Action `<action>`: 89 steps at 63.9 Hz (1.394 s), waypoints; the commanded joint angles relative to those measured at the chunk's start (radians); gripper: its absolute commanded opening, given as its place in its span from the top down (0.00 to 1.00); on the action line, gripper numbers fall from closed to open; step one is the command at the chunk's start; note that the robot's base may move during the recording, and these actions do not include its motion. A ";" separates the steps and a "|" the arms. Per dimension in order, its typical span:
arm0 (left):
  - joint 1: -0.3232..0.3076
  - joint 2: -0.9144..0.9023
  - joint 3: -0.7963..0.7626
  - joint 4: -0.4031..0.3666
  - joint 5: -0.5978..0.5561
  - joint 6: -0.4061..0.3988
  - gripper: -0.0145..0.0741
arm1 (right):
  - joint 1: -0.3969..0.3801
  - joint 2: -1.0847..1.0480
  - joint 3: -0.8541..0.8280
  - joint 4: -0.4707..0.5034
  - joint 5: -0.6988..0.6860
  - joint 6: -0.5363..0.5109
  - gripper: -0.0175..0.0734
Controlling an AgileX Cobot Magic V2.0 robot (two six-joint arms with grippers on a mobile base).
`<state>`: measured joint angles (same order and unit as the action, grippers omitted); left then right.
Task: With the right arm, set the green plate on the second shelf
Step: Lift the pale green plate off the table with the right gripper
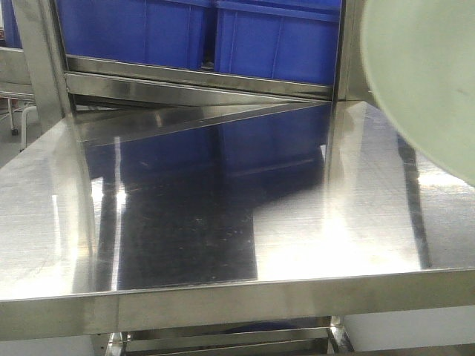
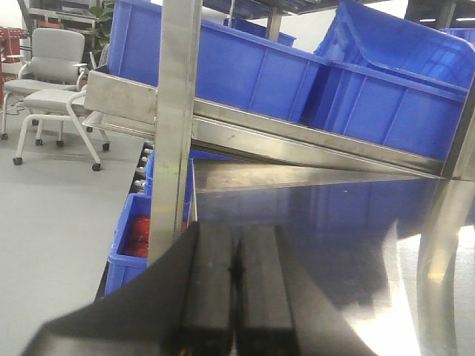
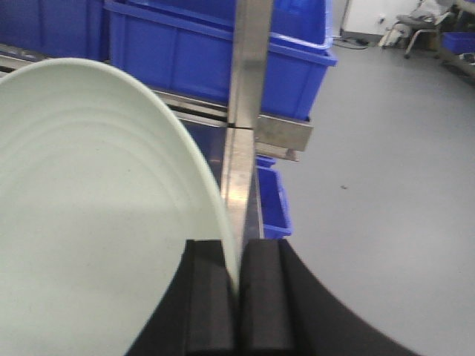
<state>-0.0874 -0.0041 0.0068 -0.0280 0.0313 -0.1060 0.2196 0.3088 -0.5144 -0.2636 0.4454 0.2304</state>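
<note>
The pale mint-green plate (image 1: pixel 427 78) hangs tilted at the upper right of the front view, above the right side of the steel shelf (image 1: pixel 223 215). In the right wrist view the green plate (image 3: pixel 96 208) fills the left half, and my right gripper (image 3: pixel 236 256) is shut on its rim, held on edge beside a steel post (image 3: pixel 245 111). My left gripper (image 2: pixel 236 245) is shut and empty, in front of the left part of the shelf. Neither arm shows in the front view.
Blue plastic bins (image 1: pixel 223 33) sit on a slanted steel shelf behind and above. A steel upright (image 2: pixel 174 126) stands close to the left gripper. A lower blue bin with red things (image 2: pixel 133 230) and office chairs (image 2: pixel 52 81) stand at the left on the grey floor.
</note>
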 commanded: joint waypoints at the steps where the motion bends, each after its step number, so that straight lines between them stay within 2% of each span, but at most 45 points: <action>1: -0.003 -0.016 0.041 -0.008 -0.088 -0.003 0.69 | -0.007 0.040 -0.038 0.055 -0.145 0.012 0.75; 11: -0.003 -0.016 0.041 -0.008 -0.088 -0.003 0.69 | -0.007 0.018 -0.003 0.061 -0.267 0.012 0.75; 26: -0.003 -0.016 0.041 -0.008 -0.088 -0.003 0.69 | -0.007 0.009 0.066 0.062 -0.248 0.012 0.75; 40: -0.003 -0.016 0.041 -0.008 -0.088 -0.003 0.69 | -0.007 -0.097 0.106 0.086 -0.233 0.012 0.75; 57: -0.003 -0.016 0.041 -0.008 -0.088 -0.003 0.69 | -0.007 -0.132 0.107 0.086 -0.339 0.012 0.75; 89: -0.003 -0.016 0.041 -0.008 -0.088 -0.003 0.69 | -0.007 -0.132 0.108 0.086 -0.338 0.012 0.75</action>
<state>-0.0874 -0.0041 0.0068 -0.0280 0.0313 -0.1060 0.2196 0.1699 -0.3772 -0.1766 0.2232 0.2359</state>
